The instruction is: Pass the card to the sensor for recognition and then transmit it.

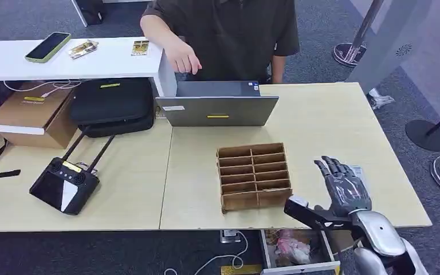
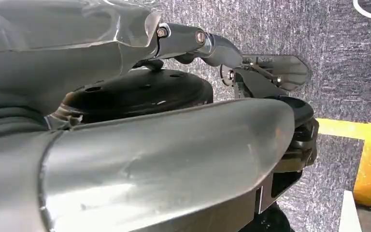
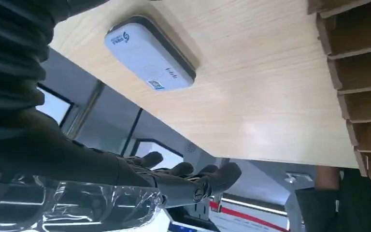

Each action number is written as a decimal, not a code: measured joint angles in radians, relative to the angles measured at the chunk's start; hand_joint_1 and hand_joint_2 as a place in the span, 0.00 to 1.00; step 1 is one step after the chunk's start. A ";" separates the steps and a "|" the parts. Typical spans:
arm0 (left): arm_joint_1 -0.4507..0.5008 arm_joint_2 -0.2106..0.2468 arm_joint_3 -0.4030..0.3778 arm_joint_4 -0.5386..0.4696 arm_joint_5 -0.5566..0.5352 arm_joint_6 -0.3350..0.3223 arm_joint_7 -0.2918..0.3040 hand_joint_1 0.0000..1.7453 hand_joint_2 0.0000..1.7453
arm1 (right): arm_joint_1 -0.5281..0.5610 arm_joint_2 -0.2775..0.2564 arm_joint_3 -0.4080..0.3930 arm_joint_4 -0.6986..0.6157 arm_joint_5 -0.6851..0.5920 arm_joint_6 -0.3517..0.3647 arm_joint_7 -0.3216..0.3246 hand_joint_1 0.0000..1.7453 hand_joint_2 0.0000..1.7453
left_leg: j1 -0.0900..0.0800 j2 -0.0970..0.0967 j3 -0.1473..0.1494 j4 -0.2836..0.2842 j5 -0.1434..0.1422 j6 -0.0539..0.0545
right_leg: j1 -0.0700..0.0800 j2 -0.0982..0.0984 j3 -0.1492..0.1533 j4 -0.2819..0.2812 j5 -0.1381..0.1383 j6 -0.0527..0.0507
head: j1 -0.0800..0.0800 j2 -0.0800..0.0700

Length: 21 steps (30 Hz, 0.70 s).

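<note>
Head high; wrists close, low.

The light wood table carries a grey laptop at its far edge, a cardboard divider tray near the front edge, and a white sensor toward the right edge.

no text is legible; the white sensor bears a blue logo and small label, both unreadable.
</note>
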 joint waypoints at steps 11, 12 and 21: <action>-0.002 -0.001 0.000 0.000 -0.021 0.002 0.002 0.00 0.00 | -0.013 0.088 0.016 0.040 0.037 0.019 0.009 0.00 1.00 | 0.000 0.000 0.000 0.000 0.000 0.000 | 0.000 0.000 0.000 0.000 0.000 0.000 | 0.000 0.000; -0.002 -0.001 0.000 0.000 -0.022 0.002 0.002 0.00 0.00 | -0.013 0.092 0.020 0.044 0.037 0.023 0.006 0.00 1.00 | 0.000 0.000 0.000 0.000 0.000 0.000 | 0.000 0.000 0.000 0.000 0.000 0.000 | 0.000 0.000; -0.002 -0.001 0.000 0.000 -0.027 0.002 0.004 0.00 0.00 | -0.033 0.100 0.037 0.088 0.028 0.033 -0.013 0.00 1.00 | 0.000 0.000 0.000 0.000 0.000 0.000 | 0.000 0.000 0.000 0.000 0.000 0.000 | 0.000 0.000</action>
